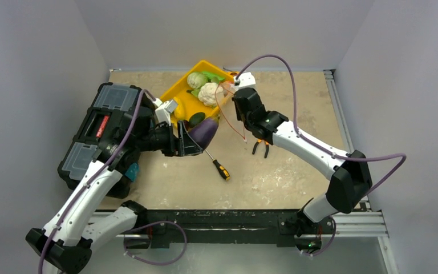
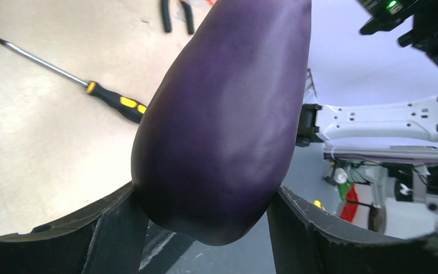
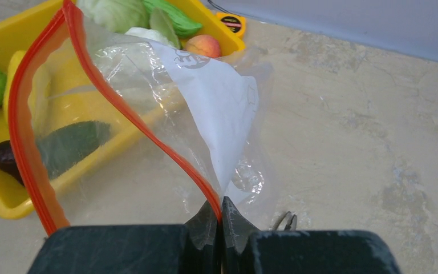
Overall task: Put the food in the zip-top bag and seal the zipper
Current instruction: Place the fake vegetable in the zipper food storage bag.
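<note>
Beside the yellow tray (image 1: 178,98): we find the left gripper (image 1: 189,142) with its jaws spread wide around the purple eggplant (image 1: 203,130), holding it clear of the table at the tray's near corner
Right gripper (image 3: 221,220): pinched tight on the rim of the zip-top bag (image 3: 211,97), holding it up just beside the tray
Zipper (image 3: 31,165): unsealed; its red-orange strip loops apart, so the mouth gapes
Bag contents: we see nothing inside; the shapes behind the film look to us like food lying in the tray
Food in the tray: cabbage (image 1: 195,80), cauliflower (image 1: 210,94), avocado (image 3: 68,145) and an orange-red fruit (image 3: 204,45); others may be hidden
Done so far: as we judge it, one item picked and the bag presented open
Left to do: we reckon nearly everything remains, namely getting the eggplant through the mouth, loading each remaining piece, then pressing the strip shut along its length
Eggplant to bag: near, but we cannot tell whether it has reached the mouth
Not ours to move: the screwdriver (image 1: 219,166) and pliers (image 1: 260,149) on the table
</note>
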Controlling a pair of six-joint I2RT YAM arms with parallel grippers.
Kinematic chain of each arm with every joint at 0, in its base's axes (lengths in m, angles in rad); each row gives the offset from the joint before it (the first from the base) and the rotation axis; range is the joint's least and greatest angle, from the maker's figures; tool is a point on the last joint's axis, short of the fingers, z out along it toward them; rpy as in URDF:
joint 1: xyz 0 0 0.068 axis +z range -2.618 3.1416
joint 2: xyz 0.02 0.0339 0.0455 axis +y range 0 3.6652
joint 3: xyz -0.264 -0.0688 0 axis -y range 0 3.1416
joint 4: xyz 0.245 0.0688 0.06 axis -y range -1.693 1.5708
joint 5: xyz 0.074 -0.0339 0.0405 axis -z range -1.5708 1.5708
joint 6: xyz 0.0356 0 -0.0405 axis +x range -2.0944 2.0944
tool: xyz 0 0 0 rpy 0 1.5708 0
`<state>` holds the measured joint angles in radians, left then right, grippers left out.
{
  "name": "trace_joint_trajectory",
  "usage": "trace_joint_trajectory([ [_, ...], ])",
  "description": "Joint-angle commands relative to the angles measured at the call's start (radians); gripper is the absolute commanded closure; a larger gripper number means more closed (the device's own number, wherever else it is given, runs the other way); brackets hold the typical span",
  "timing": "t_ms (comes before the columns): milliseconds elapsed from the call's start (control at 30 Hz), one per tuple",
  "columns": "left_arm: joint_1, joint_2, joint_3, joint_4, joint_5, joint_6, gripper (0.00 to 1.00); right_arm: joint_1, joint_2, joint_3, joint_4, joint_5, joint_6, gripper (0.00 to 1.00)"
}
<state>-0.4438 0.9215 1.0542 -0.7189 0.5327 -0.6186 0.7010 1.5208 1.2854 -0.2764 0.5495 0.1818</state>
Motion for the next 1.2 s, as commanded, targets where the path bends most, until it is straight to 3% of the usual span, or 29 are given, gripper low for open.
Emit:
trace_joint_trajectory([
  [0,-0.037,0.056,-0.003,0.111,0.121,-0.116,1.00,0.084,0.011,0.040,0.070,0.055,-0.045,1.00],
  [300,-0.076,0.189,-0.042,0.188,0.089,-0.244,1.00,0.122,-0.041,-0.041,0.166,0.006,-0.016,1.00],
  [500,-0.076,0.177,-0.059,0.196,0.038,-0.265,1.00,0.123,-0.083,-0.086,0.188,0.027,-0.027,1.00],
  [833,-0.075,0.078,-0.077,0.148,-0.170,-0.239,1.00,0.123,-0.079,-0.101,0.152,0.078,-0.019,1.00],
  [1167,-0.075,0.050,-0.093,0.193,-0.178,-0.233,1.00,0.121,-0.027,-0.046,0.099,0.085,0.021,1.00],
])
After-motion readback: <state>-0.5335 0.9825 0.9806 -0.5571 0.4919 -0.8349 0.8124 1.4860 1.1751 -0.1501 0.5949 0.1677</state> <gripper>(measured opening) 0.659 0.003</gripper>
